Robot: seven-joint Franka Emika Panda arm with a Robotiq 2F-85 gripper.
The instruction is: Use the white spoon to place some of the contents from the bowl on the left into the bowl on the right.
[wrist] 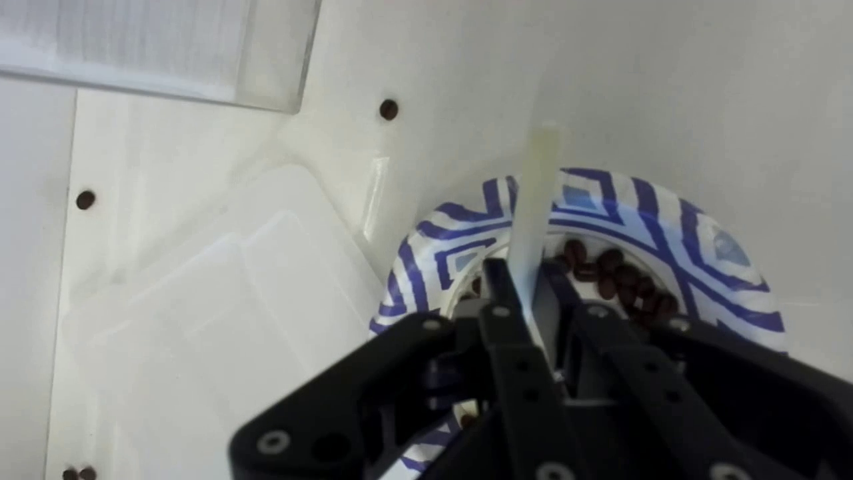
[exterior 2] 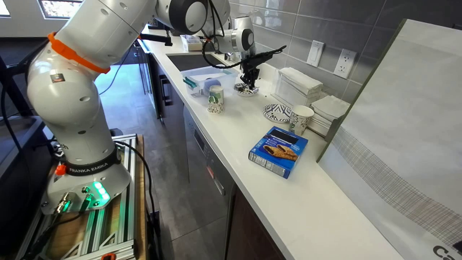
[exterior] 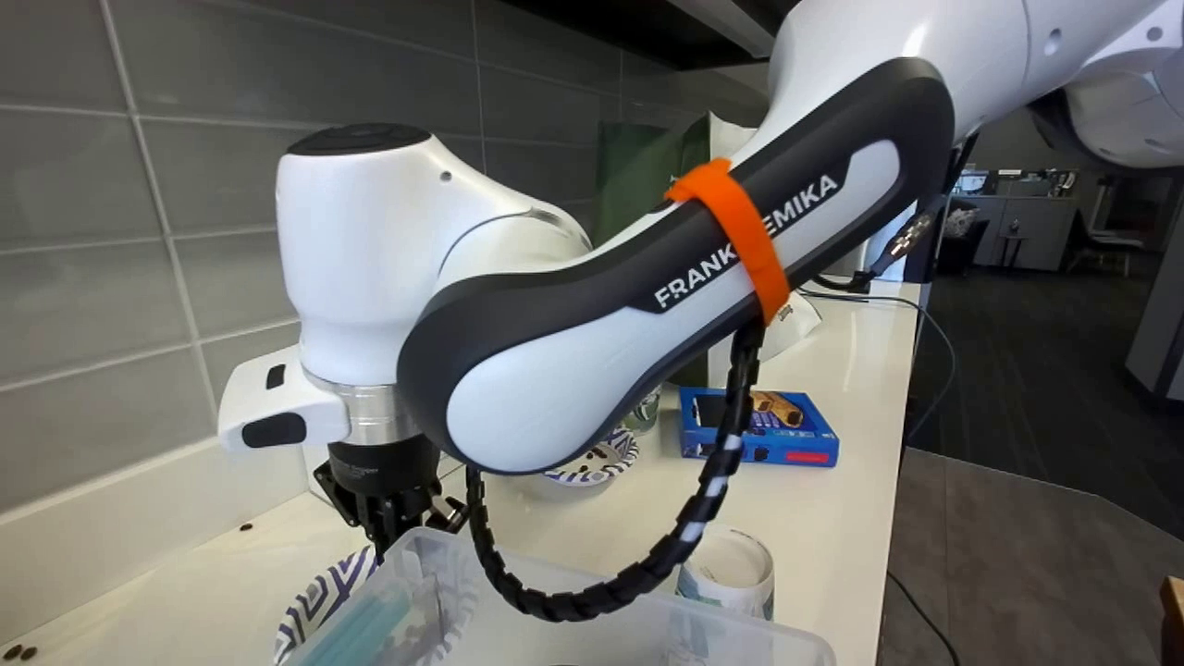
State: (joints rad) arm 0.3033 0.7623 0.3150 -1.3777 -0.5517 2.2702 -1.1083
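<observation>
My gripper is shut on the white spoon, whose handle stands up between the fingers in the wrist view. The spoon's lower end is hidden. Below is a blue-and-white patterned bowl with dark brown beans in it. In both exterior views the gripper is over this bowl; the plastic bin partly hides it in an exterior view. Another patterned bowl with some beans stands farther along the counter, apart from the gripper.
A clear plastic bin stands beside the near bowl. Paper cups, a blue box and a napkin holder stand on the counter. A tiled wall runs behind. Loose beans lie about.
</observation>
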